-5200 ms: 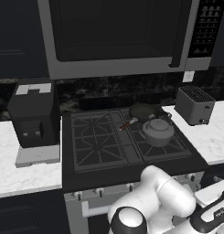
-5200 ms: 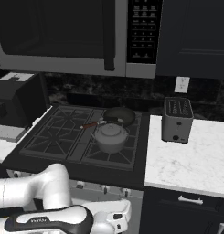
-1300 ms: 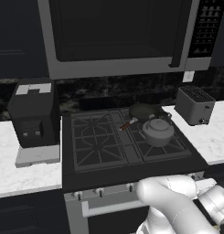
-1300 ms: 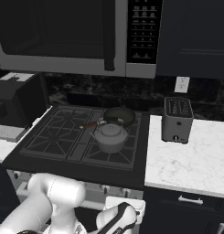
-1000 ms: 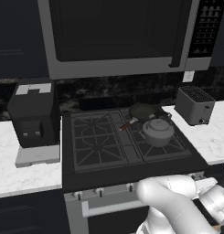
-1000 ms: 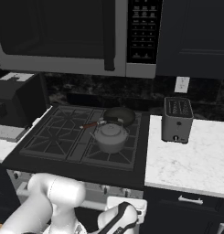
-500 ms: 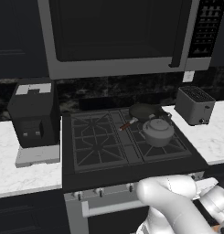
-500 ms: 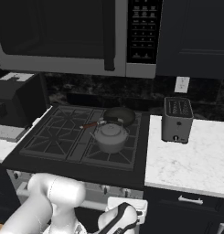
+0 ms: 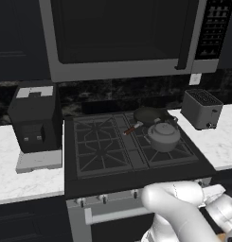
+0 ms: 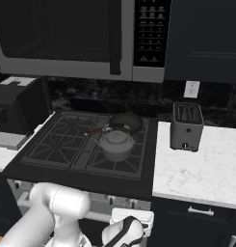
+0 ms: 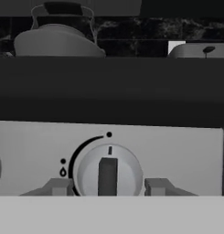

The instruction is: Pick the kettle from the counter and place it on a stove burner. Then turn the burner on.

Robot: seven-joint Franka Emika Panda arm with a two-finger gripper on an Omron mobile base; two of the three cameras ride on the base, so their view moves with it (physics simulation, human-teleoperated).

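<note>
With its two fingertips [image 11: 56, 186] spread wide to either side of the round stove knob [image 11: 108, 172], the tool [image 11: 106, 187] stands open at the stove's front panel, gripping nothing. The kettle [image 9: 163, 136] sits on the front right stove burner [image 9: 167, 147], just in front of the frying pan [image 9: 150, 115], while the marble table [image 10: 206, 166] holds a toaster [image 10: 187, 126] toward its back edge

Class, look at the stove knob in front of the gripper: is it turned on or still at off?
Apparently off: the knob has its bar and tick pointing straight up at the dot, with the fingertips either side. No flame is visible near the kettle.
</note>
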